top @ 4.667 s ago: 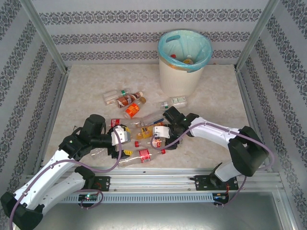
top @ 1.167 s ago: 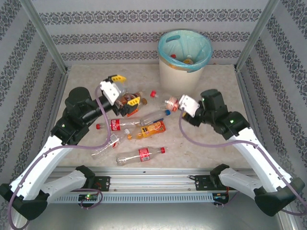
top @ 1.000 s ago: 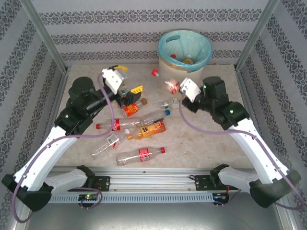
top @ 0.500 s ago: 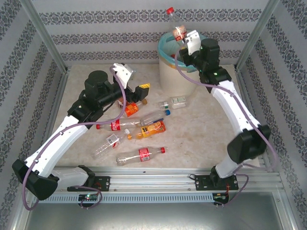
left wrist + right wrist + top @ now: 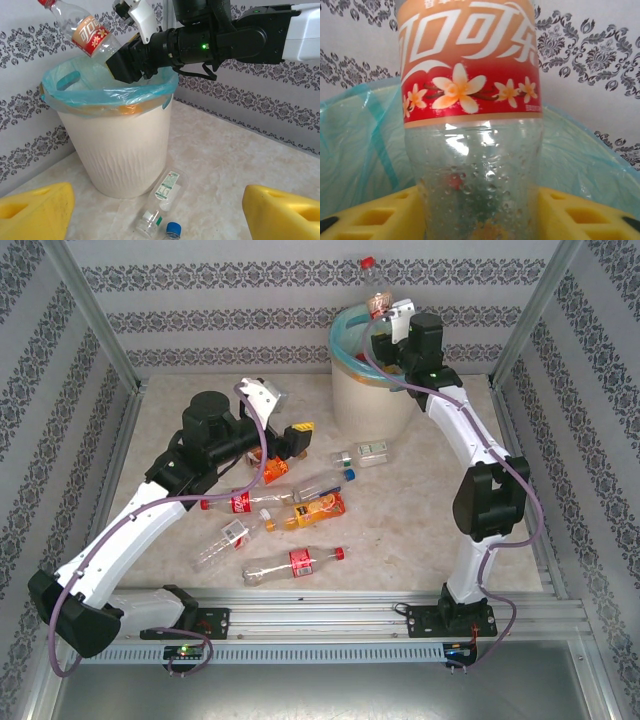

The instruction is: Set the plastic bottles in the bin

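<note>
My right gripper (image 5: 386, 318) is shut on a clear bottle (image 5: 374, 292) with a red cap and a red-orange flowered label, held tilted over the bin (image 5: 372, 398). In the right wrist view that bottle (image 5: 470, 125) stands between the yellow fingers (image 5: 367, 217), with the teal liner (image 5: 592, 160) behind it. My left gripper (image 5: 289, 436) hangs open above the table, to the left of the bin (image 5: 117, 150). A white-and-green labelled bottle (image 5: 165, 192) lies ahead of it, beside a blue-capped one (image 5: 173, 230). Several more bottles (image 5: 300, 510) lie on the table.
The bin (image 5: 385, 360) stands at the back against the patterned wall, holding some bottles. A red-labelled bottle (image 5: 290, 562) lies nearest the front rail. Metal frame posts (image 5: 95, 315) rise at both back corners.
My right arm picked a bottle off the table and raised it to the bin's rim. The left arm swung up from the bottle pile, then toward the bin, its gripper empty.
</note>
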